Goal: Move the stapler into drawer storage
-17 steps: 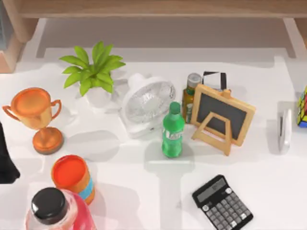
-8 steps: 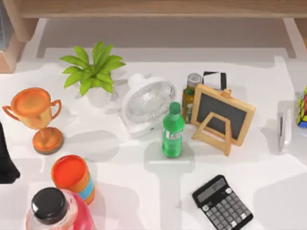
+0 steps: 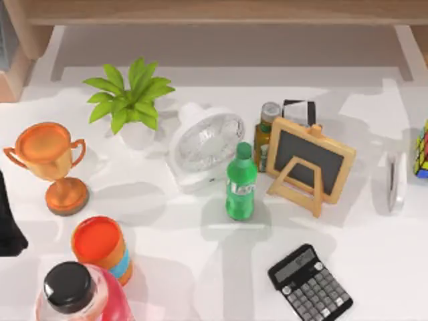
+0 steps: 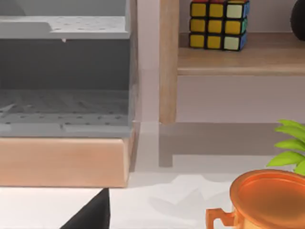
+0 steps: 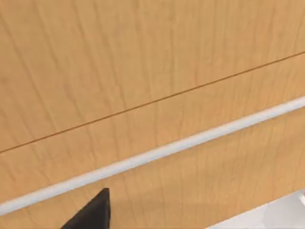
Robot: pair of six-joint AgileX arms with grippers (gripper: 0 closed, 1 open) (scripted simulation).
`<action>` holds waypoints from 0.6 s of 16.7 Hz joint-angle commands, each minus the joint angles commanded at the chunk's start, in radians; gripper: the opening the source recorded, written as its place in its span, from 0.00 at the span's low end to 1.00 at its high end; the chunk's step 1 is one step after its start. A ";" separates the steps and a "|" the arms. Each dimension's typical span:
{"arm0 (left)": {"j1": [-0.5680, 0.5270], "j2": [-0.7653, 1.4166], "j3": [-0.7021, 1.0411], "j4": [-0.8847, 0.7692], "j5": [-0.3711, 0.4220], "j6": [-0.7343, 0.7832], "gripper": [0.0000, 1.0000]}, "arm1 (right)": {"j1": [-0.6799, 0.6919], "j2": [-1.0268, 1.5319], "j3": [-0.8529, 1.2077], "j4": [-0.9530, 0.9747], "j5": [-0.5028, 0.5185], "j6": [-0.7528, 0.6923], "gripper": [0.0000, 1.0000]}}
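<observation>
- Up close, the right wrist view has a dark tip of the right gripper (image 5: 90, 212) at its lower edge, in front of a light wooden drawer front (image 5: 143, 71) crossed by a thin seam and a pale silver rail handle (image 5: 157, 152); how far its fingers stand apart cannot be told.
- At the top view's left edge, the left arm (image 3: 8, 221) sits as a black shape beside the orange trophy cup (image 3: 50, 160); the left gripper (image 4: 90, 214) is a dark wedge in its wrist view, spread unreadable.
- That left wrist view also gives a grey open-fronted bin (image 4: 66, 76) on a wooden base, holding nothing visible, and a multicoloured puzzle cube (image 4: 218, 24) on a wooden shelf (image 4: 238, 59).
- From above, the small white rounded stapler (image 3: 397, 180) lies on the white table (image 3: 200, 267) near its right edge, just beside a second cube, ungripped.
- Nearer the middle stand a green plastic bottle (image 3: 241, 184), a white desk fan (image 3: 206, 144), a wood-framed chalkboard (image 3: 311, 160) and a black calculator (image 3: 310, 284).
</observation>
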 joint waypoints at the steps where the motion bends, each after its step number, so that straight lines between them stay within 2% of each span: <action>1: 0.000 0.000 0.000 0.000 0.000 0.000 1.00 | 0.052 0.007 0.007 -0.097 0.000 0.031 1.00; 6: 0.000 0.000 0.000 0.000 0.000 0.000 1.00 | 0.294 0.072 0.012 -0.533 -0.010 0.156 1.00; 10: 0.000 0.000 0.000 0.000 0.000 0.000 1.00 | 0.421 0.149 -0.002 -0.788 -0.013 0.227 1.00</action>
